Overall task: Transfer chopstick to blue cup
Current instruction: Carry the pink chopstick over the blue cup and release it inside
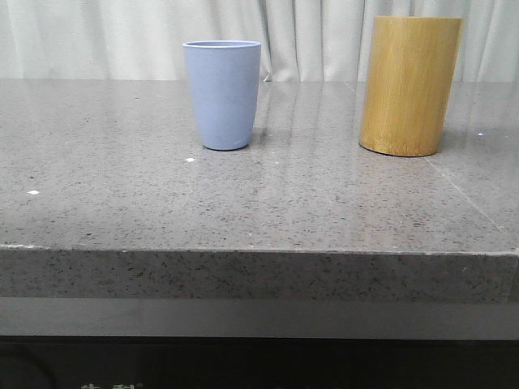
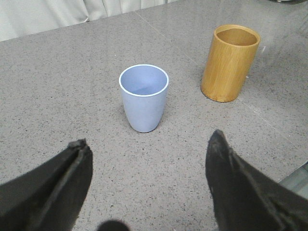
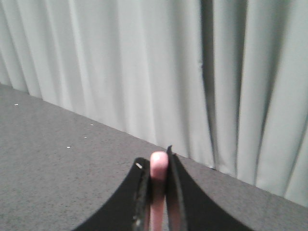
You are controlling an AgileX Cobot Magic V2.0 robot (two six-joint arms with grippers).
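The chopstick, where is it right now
The chopstick is clamped between the right gripper's fingers in the right wrist view, its pink tip poking up toward the pale curtain.

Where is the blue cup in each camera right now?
Front view: blue cup stands left of centre, left of the bamboo cylinder.
Left wrist view: blue cup mid-frame, beyond the open left gripper.
Right wrist view: not in it.
Shared landmark: the bamboo cylinder.
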